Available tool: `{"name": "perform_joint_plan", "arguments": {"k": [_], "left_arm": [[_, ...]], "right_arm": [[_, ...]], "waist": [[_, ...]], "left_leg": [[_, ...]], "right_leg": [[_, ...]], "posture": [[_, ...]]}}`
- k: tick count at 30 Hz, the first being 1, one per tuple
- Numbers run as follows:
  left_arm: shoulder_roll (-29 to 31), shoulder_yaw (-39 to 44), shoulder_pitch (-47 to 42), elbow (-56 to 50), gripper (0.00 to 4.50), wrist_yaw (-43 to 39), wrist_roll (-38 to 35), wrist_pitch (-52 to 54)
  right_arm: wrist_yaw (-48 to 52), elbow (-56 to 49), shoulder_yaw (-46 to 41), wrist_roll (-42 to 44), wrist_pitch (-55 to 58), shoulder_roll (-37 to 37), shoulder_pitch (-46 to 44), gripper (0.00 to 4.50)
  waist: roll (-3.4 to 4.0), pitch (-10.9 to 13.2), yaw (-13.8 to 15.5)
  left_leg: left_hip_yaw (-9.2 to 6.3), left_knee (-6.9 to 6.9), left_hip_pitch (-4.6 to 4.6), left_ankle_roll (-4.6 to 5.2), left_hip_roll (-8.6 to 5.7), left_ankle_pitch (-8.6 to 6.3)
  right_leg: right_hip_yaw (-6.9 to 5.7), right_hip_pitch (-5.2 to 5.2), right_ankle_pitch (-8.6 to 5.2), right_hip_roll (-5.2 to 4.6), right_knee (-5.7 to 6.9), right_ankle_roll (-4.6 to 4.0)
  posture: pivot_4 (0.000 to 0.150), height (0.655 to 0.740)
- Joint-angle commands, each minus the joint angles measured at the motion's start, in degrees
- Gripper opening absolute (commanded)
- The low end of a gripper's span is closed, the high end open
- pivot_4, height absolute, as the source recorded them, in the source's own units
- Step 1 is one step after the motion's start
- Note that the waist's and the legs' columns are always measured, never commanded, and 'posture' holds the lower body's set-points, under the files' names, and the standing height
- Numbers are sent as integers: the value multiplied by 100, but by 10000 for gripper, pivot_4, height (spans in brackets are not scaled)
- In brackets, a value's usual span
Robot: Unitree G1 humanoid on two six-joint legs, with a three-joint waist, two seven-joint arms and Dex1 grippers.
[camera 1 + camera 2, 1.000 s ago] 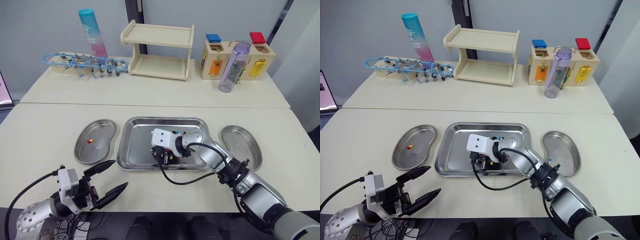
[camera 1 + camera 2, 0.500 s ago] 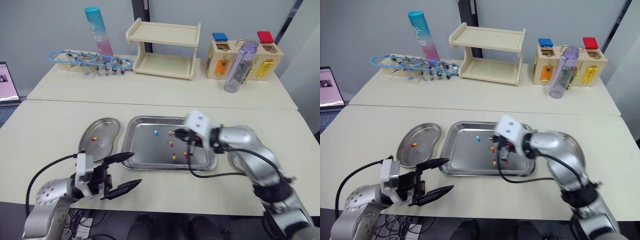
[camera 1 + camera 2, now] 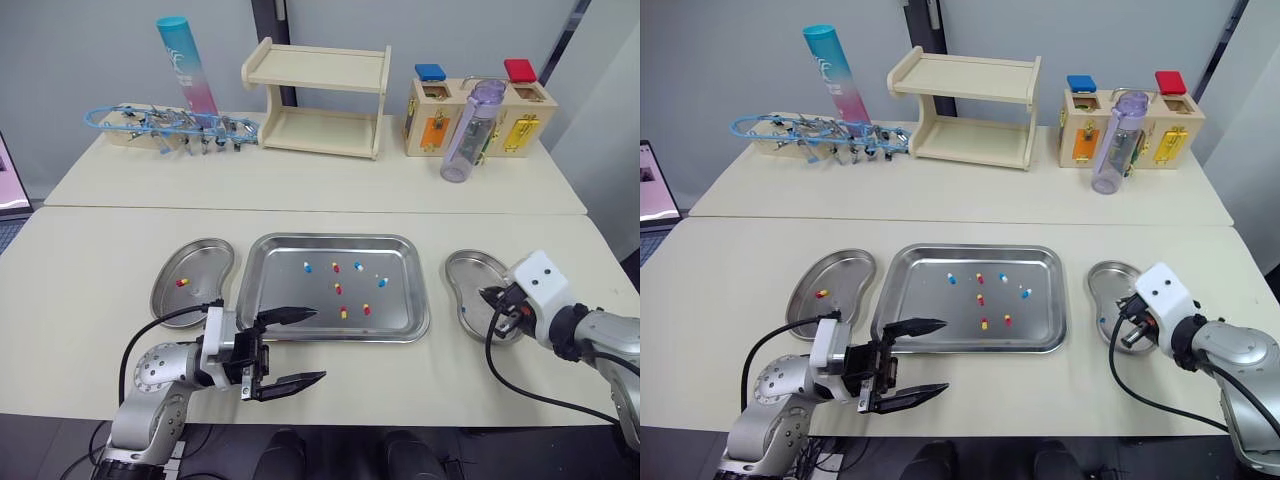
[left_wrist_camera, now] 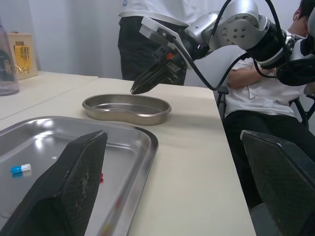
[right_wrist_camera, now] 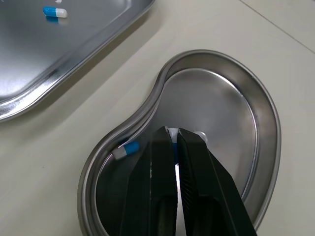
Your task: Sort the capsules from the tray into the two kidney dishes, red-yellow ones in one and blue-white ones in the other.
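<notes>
The right end effector (image 5: 173, 135), fingers narrowed on what looks like a white-tipped capsule (image 5: 170, 132), hangs just above the right kidney dish (image 5: 268, 123), likely to release it beside the blue-white capsule (image 5: 125, 149) there. The left end effector (image 3: 293, 346) hovers wide open by the tray (image 3: 415, 325), ready for the remaining capsules.

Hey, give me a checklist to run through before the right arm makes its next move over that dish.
1. Right tool above the right kidney dish: ok.
2. Held capsule pinched at its tips: ok.
3. Held capsule's colour: blue-white.
4. Blue-white capsule already in that dish: ok.
5. Left tool open, at the tray's near edge, away from the right arm: ok.
</notes>
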Motion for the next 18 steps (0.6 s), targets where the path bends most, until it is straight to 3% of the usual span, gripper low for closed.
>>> {"name": "perform_joint_plan", "arguments": {"k": [1,2,5,15,18], "left_arm": [[-61,-32,94,-139,45000,88,18,-176],[-68,-30,121,-150,45000,107,25,-190],[-61,-30,205,-181,45000,174,39,-220],[-63,26,295,-238,45000,470,84,-268],[-13,59,343,-256,45000,591,109,-251]], "right_arm": [[-260,52,-49,-40,-218,-53,90,291],[-298,83,-52,-36,-244,-71,112,291],[-382,192,-142,-8,-341,-119,164,7674],[-165,328,-688,447,-858,-193,203,37660],[-56,378,-807,549,-1131,-278,215,37660]], "waist": [[0,0,3],[0,0,7],[0,0,17],[0,0,45],[0,0,46]], "left_leg": [[0,0,0,0,0,0],[0,0,0,0,0,0],[0,0,-1,0,-1,0],[0,0,0,0,-1,0],[0,0,0,0,-1,0]], "right_leg": [[0,0,0,0,0,0],[-1,0,0,0,0,0],[0,0,0,0,-1,0],[-1,3,0,0,-2,0],[-1,3,0,-1,-2,0]], "posture": [[1500,7400],[1500,7400],[1500,7400],[1500,7400],[1500,7400]]}}
